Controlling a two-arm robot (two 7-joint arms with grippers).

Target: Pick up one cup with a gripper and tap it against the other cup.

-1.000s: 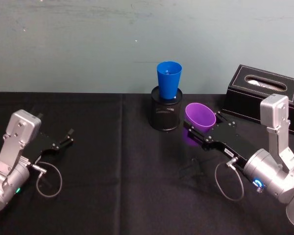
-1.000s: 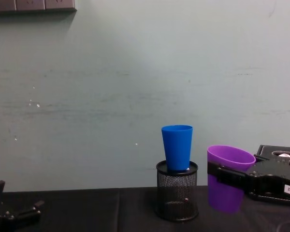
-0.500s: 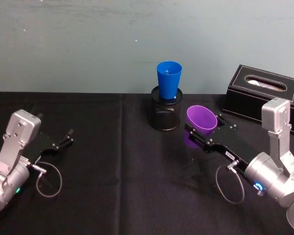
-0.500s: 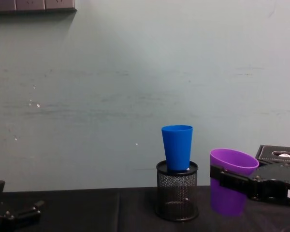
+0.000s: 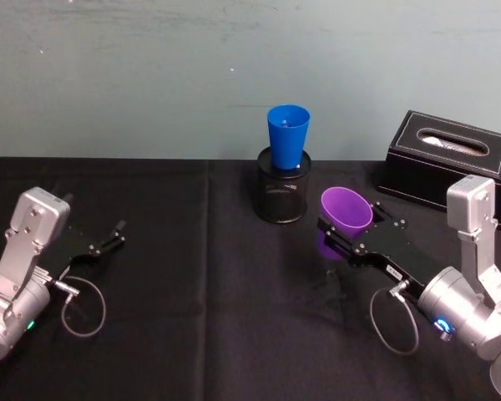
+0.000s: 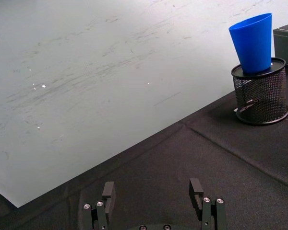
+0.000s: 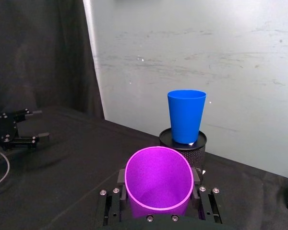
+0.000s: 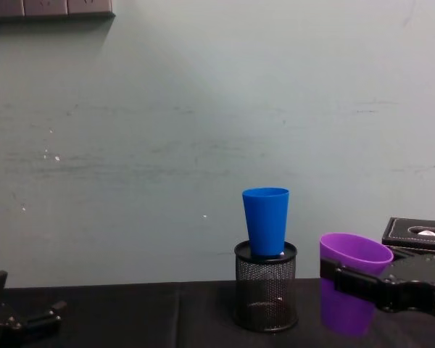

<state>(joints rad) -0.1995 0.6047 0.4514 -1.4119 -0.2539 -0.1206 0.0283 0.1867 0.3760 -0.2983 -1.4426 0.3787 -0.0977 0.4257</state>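
While nothing on its side of the black tablecloth point(image 5: 192, 292) is calling for it, the left gripper point(image 5: 115, 236) is sitting low near the left edge. Its two fingers are spread apart with nothing between them, well away from both cups, so it is looking parked out of the way. Moving rightward, the blue tumbler point(image 5: 287, 135) is standing upright with its base resting on the flat top of the upturned black wire-mesh pen holder point(image 5: 281, 199). That perch is lifting it above everything else on the table and leaving its whole wall exposed as a target. Just right of the holder and lower than the blue rim, the purple cup point(image 5: 344, 205) is hanging slightly tilted, touching neither the tumbler nor the holder. Judging by the shadow beneath it, it is clear of the cloth. The right gripper point(image 5: 347, 224) is clamping it from both sides just below the rim, so the tapered lower wall is jutting out free. I reckon that wall is the part meant to meet the blue one, after a lift and a carry leftward. At far right, a black tissue box point(image 5: 451, 159) is sitting behind the arm, out of the path between the cups.
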